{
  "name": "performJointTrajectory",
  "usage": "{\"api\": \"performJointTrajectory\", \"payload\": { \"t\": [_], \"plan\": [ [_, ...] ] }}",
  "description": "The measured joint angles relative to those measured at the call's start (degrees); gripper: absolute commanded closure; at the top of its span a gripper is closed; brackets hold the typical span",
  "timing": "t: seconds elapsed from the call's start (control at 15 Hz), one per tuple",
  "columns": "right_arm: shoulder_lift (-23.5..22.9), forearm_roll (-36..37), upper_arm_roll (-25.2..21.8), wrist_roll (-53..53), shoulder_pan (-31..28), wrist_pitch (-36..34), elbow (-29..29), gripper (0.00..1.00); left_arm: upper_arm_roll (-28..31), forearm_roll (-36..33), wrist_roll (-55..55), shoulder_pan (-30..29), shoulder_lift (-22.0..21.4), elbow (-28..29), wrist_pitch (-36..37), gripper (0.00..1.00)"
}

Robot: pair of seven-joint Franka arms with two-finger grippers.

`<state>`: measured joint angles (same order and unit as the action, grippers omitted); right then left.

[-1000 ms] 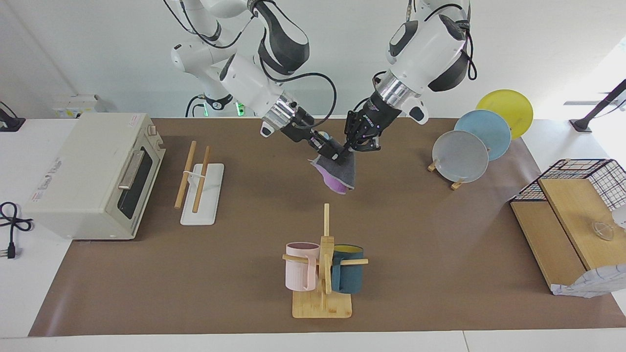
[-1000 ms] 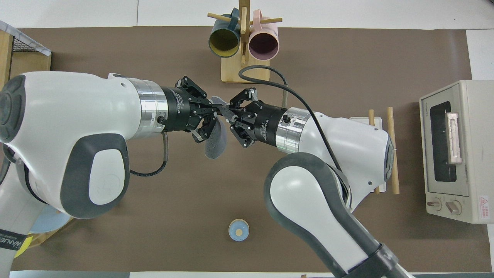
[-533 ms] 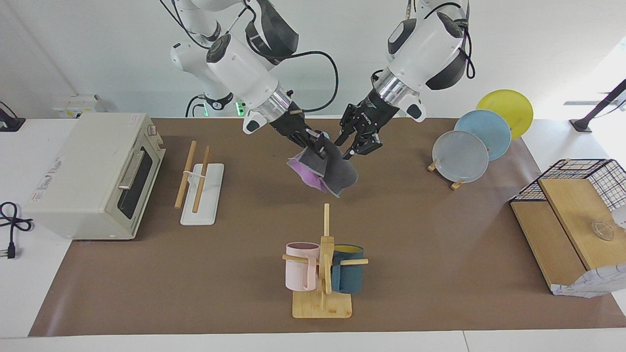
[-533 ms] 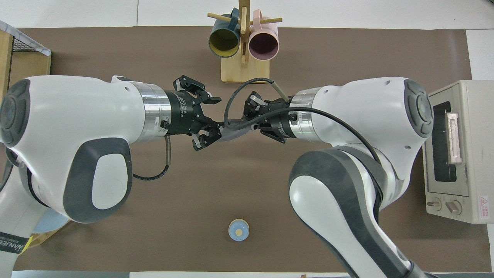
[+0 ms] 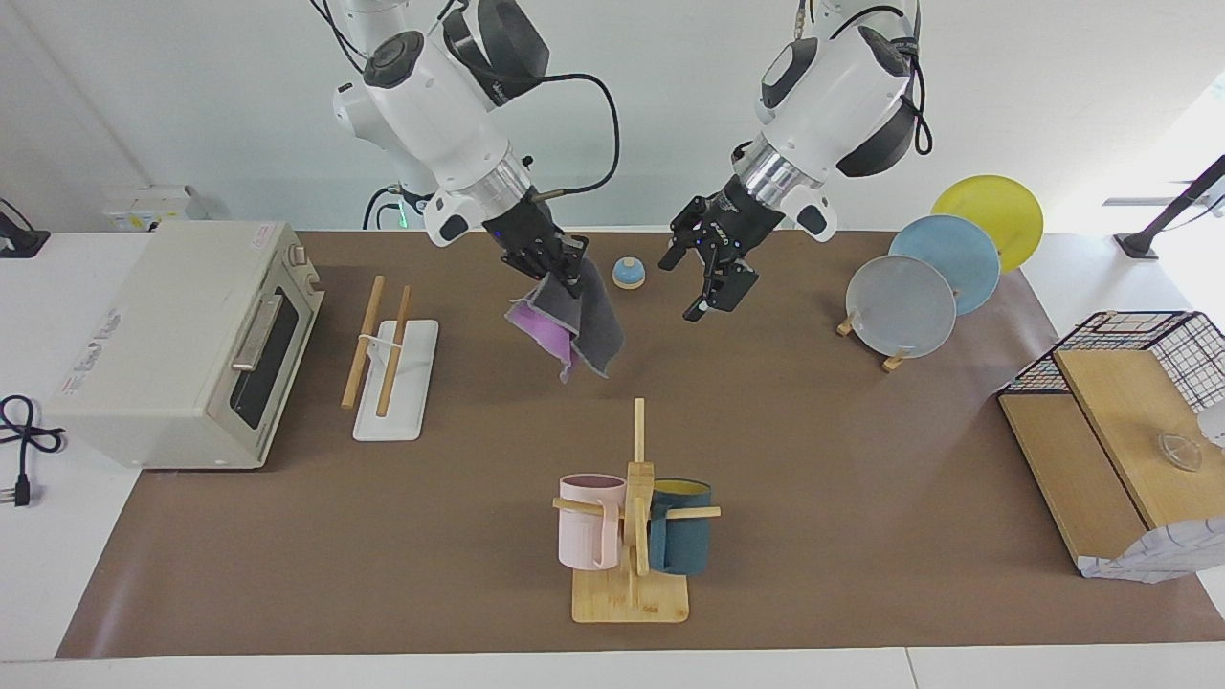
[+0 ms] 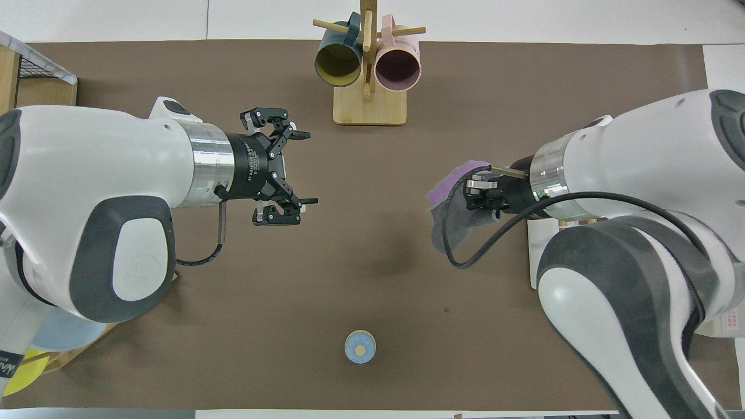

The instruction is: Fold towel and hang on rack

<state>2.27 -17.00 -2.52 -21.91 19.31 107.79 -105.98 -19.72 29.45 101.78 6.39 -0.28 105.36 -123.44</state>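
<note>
The right hand is closed on the top edge of the small soft towel, purple on one face and dark grey on the other, which hangs doubled in the air between the middle of the table and the rack of two light wooden rods on a flat white base. The left hand moves away with its fingers wide apart and holds nothing. The cloth looks light and limp, so I judge a pinch at the folded edge keeps the layers together.

White arms, black cables, black pincers
</note>
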Motion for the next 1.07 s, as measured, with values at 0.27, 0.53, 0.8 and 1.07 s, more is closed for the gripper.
{"api": "performJointTrajectory", "payload": {
  "t": [0.27,0.53,0.8,1.07],
  "plan": [
    [2.1,2.3,-0.2,12.3,-7.4,-2.6,-4.5,1.00,0.4,-0.1,-20.9,-8.3,-0.5,0.1,6.1,0.00],
    [5.5,3.4,-0.3,19.4,-12.5,1.1,-14.1,1.00,0.7,-4.7,-41.2,-14.3,-0.6,0.2,9.8,0.00],
    [8.0,8.3,-0.2,23.0,-13.8,4.9,-19.2,1.00,0.7,-12.4,-55.7,-15.6,-0.8,0.2,11.8,0.00],
    [8.1,10.0,-0.2,30.8,-19.0,6.1,-20.6,1.00,1.2,-21.1,-69.9,-15.8,-0.9,-2.1,17.2,0.00]
  ]
}}
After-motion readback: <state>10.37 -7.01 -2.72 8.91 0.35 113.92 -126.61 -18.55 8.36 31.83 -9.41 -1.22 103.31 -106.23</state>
